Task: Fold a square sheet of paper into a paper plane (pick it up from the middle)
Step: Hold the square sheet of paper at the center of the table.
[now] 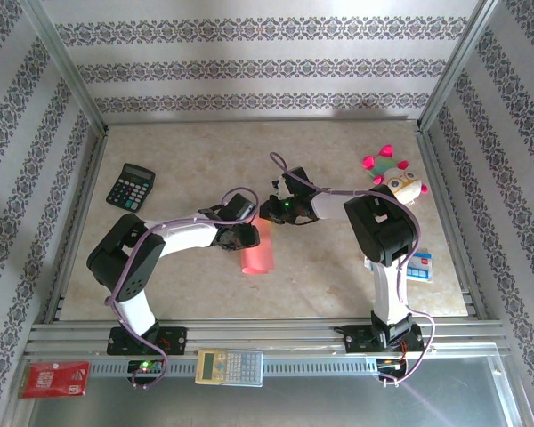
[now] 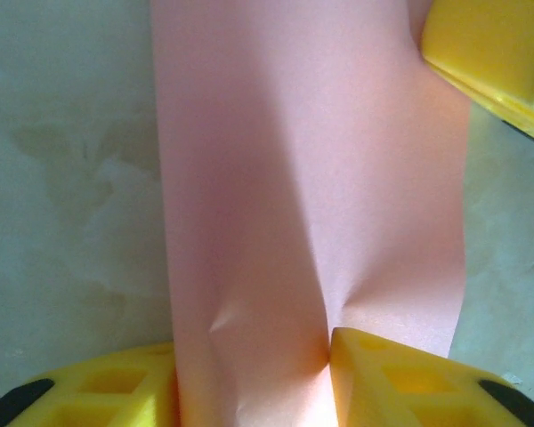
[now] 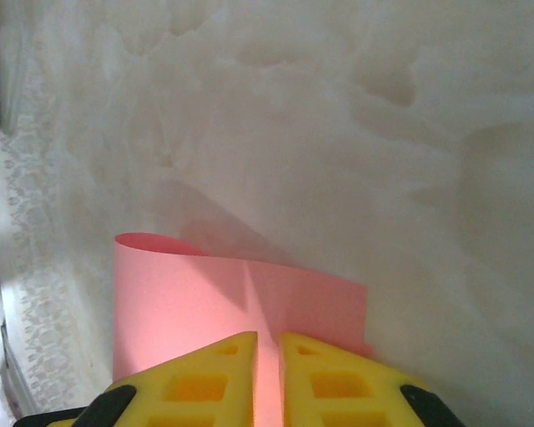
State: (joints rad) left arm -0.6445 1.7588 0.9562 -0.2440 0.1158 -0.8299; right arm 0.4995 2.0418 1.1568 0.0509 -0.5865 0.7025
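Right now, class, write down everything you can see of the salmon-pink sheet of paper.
The square sheet of paper is thin, matte, plain salmon-pink and unprinted. It is bent into a loose curl rather than lying flat, near the middle of the table. The right end effector is opening its nearly closed fingers at one edge. The sheet also passes between the spread fingers of the left end effector and puckers against one; whether that one grips it is unclear.

The square sheet of paper (image 2: 311, 178) looks matt, the left pincer (image 2: 254, 356) smooth plastic.
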